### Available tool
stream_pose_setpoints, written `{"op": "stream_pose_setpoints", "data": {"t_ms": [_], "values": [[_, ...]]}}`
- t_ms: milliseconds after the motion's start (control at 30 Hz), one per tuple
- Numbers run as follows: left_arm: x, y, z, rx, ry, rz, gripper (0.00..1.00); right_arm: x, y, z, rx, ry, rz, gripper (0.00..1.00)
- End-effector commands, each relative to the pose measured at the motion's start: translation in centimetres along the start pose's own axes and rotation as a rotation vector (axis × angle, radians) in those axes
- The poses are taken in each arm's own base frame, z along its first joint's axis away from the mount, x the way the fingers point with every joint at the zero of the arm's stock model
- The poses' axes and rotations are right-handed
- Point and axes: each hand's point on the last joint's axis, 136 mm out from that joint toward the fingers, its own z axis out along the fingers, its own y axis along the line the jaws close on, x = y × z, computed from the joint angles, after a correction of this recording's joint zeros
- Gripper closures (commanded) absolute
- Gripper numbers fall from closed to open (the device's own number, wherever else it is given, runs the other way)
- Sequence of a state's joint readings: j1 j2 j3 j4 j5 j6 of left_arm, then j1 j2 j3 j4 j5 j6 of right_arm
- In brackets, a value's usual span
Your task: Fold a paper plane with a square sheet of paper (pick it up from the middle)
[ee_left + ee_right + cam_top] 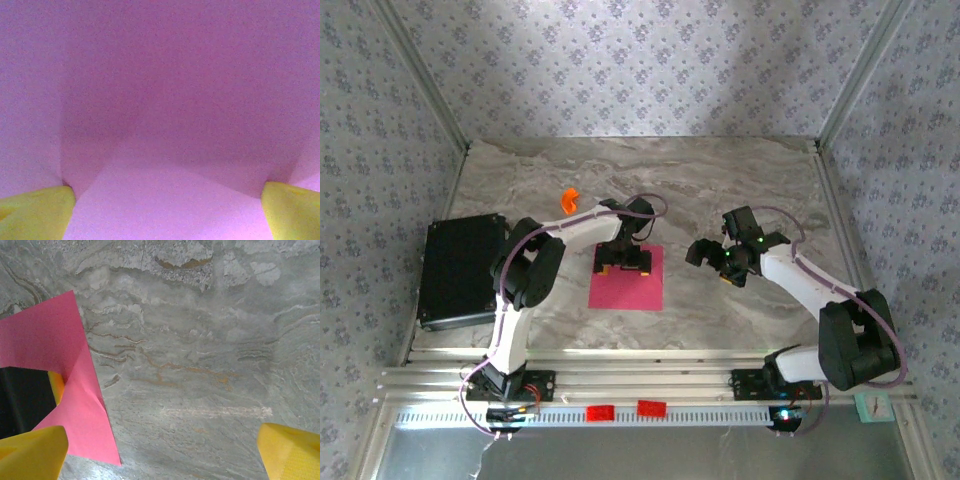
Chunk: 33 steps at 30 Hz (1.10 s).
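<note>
The square sheet of paper lies flat on the marble table, magenta-pink, near the middle. My left gripper stands on its far half, jaws wide open and pointing down. In the left wrist view the sheet covers everything, both yellow fingertips press on it, and a pale ridge rises between them. My right gripper hovers open just right of the sheet over bare marble. In the right wrist view the sheet is at the left, its edge lifted in a small tent beside the left gripper's dark finger.
A small orange plastic piece lies beyond the left arm. A black box sits at the table's left edge. Patterned walls with metal posts close in the back and sides. An aluminium rail runs along the near edge.
</note>
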<state>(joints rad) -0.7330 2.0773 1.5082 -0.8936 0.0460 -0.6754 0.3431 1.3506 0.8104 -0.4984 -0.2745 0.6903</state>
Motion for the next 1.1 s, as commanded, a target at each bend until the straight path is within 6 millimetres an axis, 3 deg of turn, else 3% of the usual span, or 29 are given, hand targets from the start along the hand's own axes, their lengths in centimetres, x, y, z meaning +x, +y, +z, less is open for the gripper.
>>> {"op": "stream_pose_setpoints", "data": {"t_ms": [0, 600, 833, 967, 1067], "values": [[1.8, 0.7, 3.8, -0.027, 0.087, -0.006, 0.04, -0.3, 0.1, -0.5, 0.019, -0.008, -0.011, 0.01], [2.1, 0.5, 3.9, -0.046, 0.069, 0.020, 0.11, -0.2, -0.2, -1.2, 0.028, -0.034, -0.001, 0.01], [1.1, -0.8, 2.0, -0.006, 0.009, 0.059, 0.28, -0.1, -0.4, -1.5, 0.031, -0.047, 0.000, 0.01], [0.3, -1.6, 0.0, 0.038, -0.060, 0.074, 0.43, -0.3, -0.4, -1.9, 0.027, -0.070, -0.001, 0.01], [-0.3, -2.4, -1.8, 0.089, -0.116, 0.084, 0.56, -0.1, -1.7, -2.5, 0.073, -0.091, 0.088, 0.01]]}}
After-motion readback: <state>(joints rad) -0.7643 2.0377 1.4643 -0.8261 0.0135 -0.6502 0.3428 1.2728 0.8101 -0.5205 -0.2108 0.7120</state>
